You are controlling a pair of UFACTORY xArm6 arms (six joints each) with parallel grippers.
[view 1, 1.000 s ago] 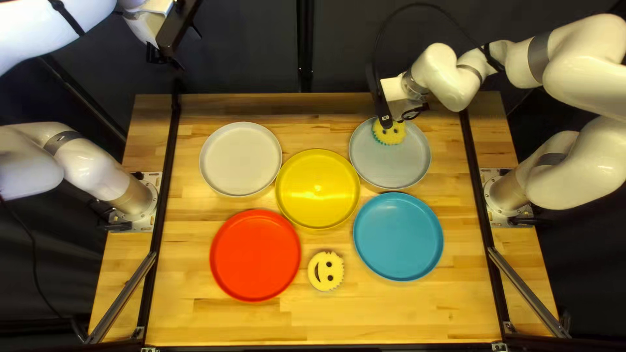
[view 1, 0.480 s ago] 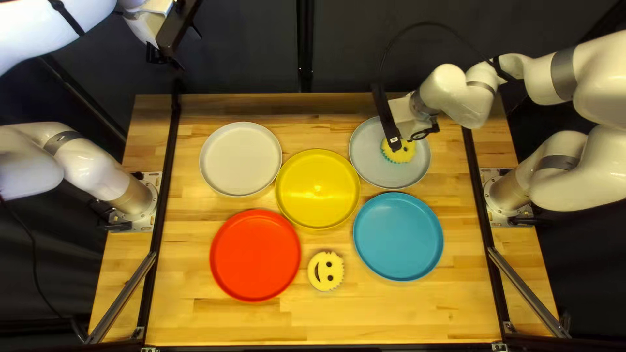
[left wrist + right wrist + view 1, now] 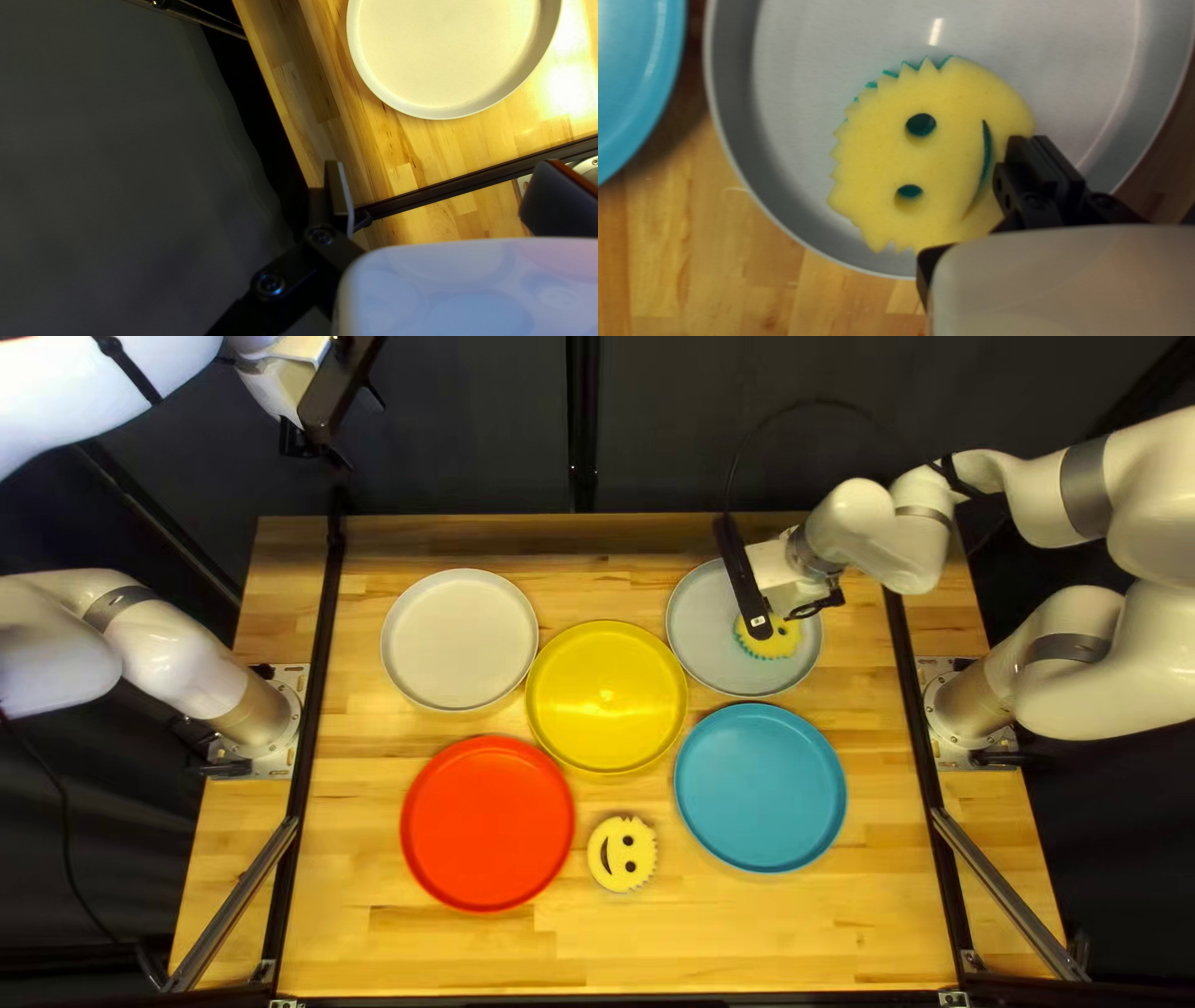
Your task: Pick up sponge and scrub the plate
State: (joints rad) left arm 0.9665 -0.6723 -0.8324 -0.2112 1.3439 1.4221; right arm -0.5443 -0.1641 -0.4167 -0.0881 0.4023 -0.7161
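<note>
The right pincer (image 3: 815, 604) is clamped on the edge of a yellow smiley sponge (image 3: 772, 641), positioned over the gray plate (image 3: 710, 631) at the upper right of the top left view. In the right wrist view, the sponge is gripped at its mouth side, with the toothed edge directed away from the fingers (image 3: 1018, 155) and a green layer visible beneath. The whole sponge is contained within the plate rim. The left pincer (image 3: 300, 441) is raised beyond the tabletop's (image 3: 772, 940) far left corner; its two fingers (image 3: 335, 190) are spread wide, with nothing held. The remaining plates are arranged as follows: white plate (image 3: 459, 640) at the far left, yellow plate (image 3: 606, 697) in the middle, red plate (image 3: 487, 823) at the near left, blue plate (image 3: 761, 787) at the near right. A second smiley sponge (image 3: 621, 854) is located on the tabletop — between the red and blue plates.
</note>
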